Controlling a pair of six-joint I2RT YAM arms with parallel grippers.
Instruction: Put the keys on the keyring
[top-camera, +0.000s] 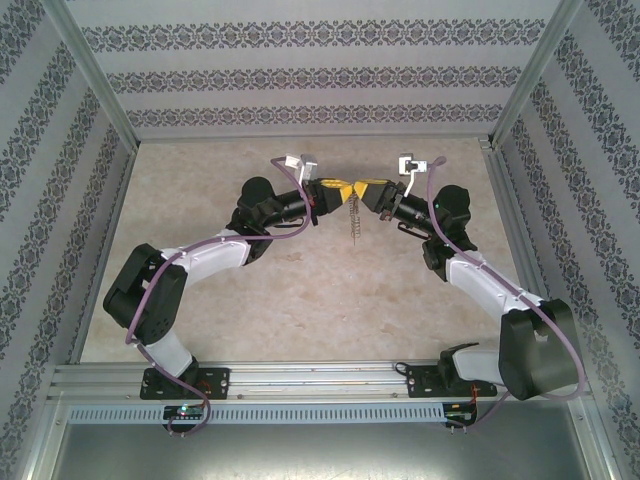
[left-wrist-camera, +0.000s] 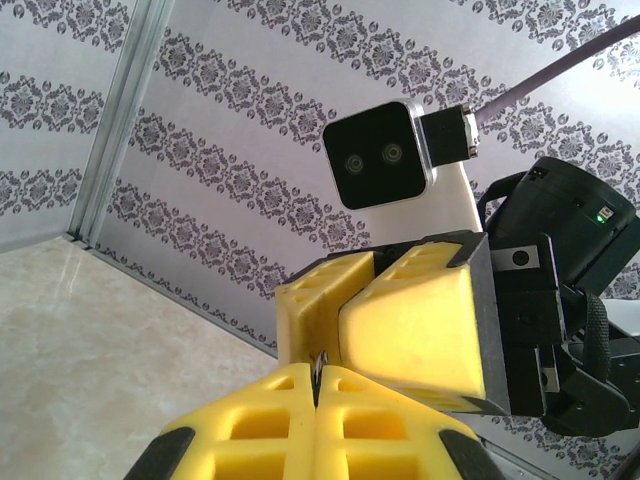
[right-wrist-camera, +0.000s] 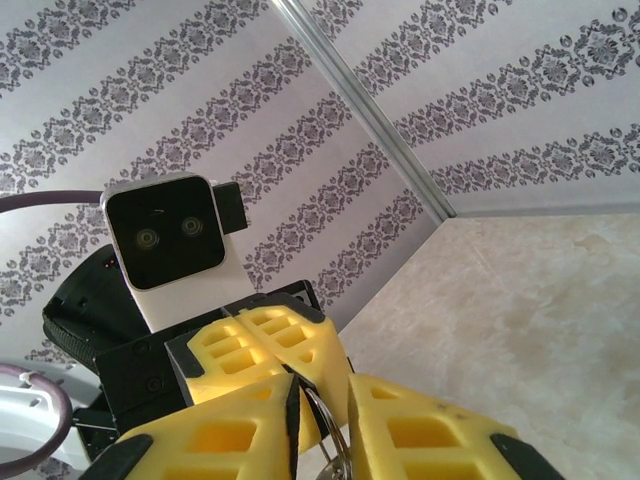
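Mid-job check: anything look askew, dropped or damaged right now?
Nothing stands out. The left gripper and right gripper meet in mid-air over the table, and the chain hangs straight below them. The keyring sits between the right gripper's fingers; whether they pinch it is unclear.

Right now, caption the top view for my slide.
Above the table, left gripper and right gripper meet, keyring chain dangling below them.
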